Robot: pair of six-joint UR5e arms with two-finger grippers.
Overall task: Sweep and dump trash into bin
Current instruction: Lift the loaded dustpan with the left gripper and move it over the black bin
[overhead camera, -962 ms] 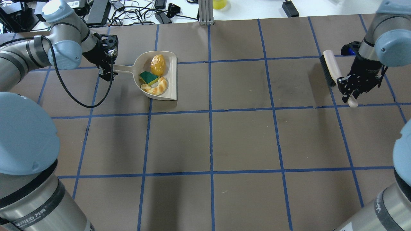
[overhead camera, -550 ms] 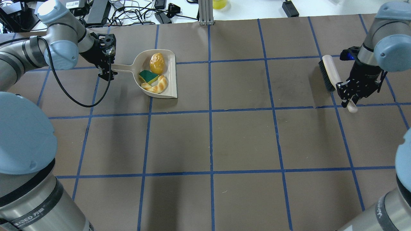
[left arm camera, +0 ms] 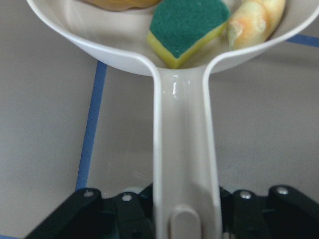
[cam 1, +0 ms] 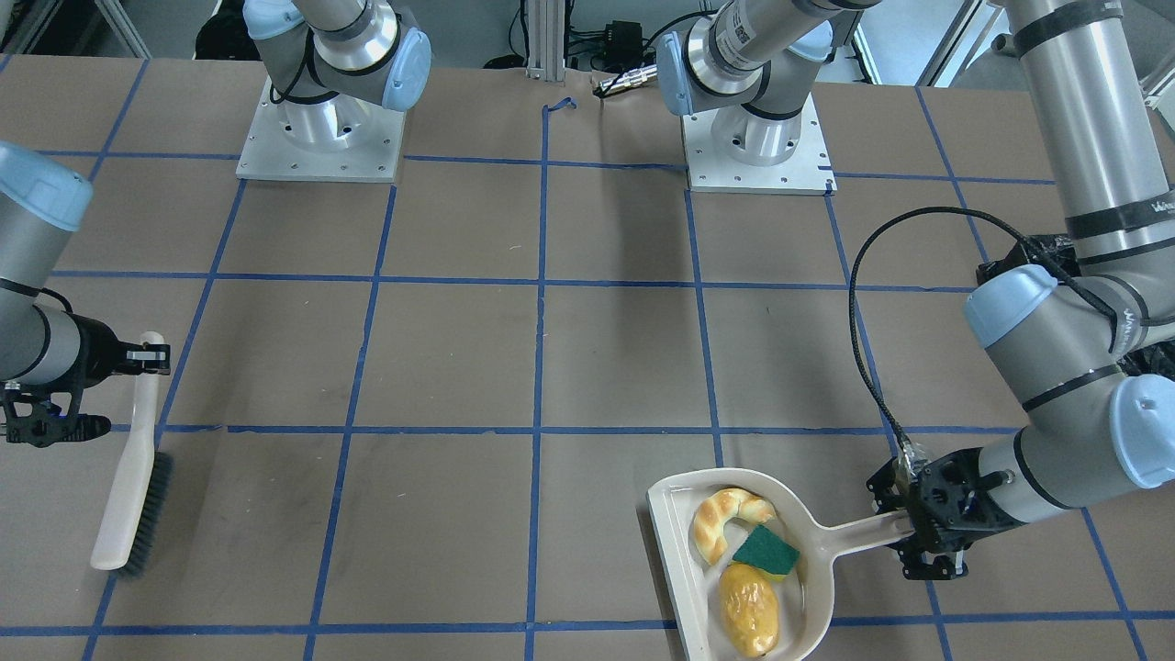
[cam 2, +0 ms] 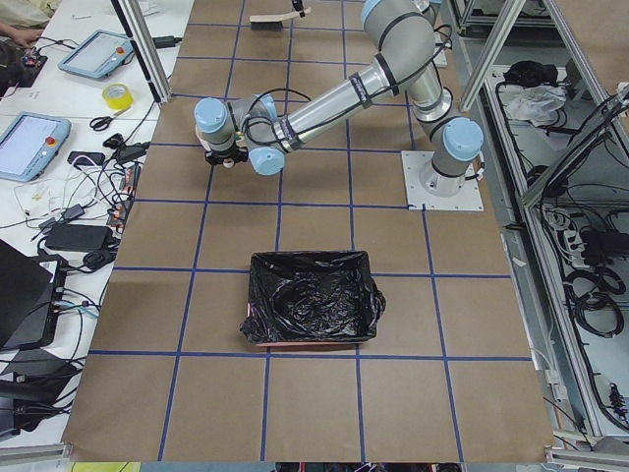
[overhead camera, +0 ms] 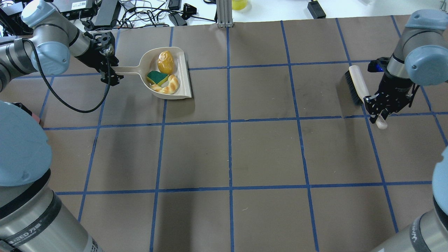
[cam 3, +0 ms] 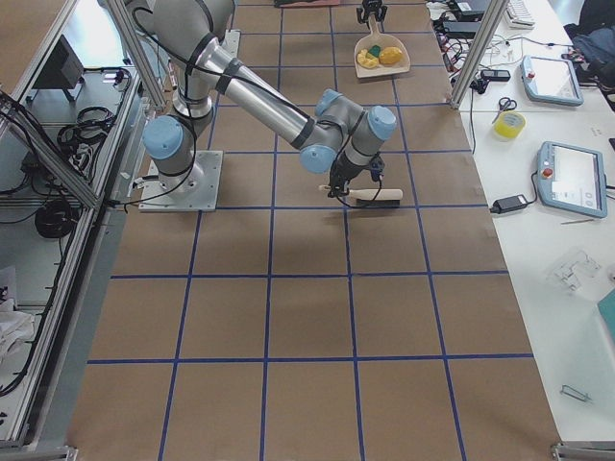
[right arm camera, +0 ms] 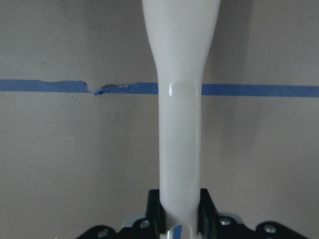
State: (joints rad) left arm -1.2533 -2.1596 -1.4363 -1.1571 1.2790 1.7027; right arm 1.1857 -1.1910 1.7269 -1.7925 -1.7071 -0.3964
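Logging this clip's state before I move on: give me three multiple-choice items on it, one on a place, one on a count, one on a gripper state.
1. Where is the sponge?
A) on the bare table
B) in the dustpan
C) on the floor

2. How many trash items lie in the dustpan?
A) one
B) two
C) three

3. What is the right gripper shut on?
A) the brush
B) the dustpan handle
C) nothing

Key:
1 B: the sponge lies inside the pan between the bread roll and the croissant.
2 C: all three sit in it.
3 A: the right wrist view shows the brush's pale handle clamped between the jaws.
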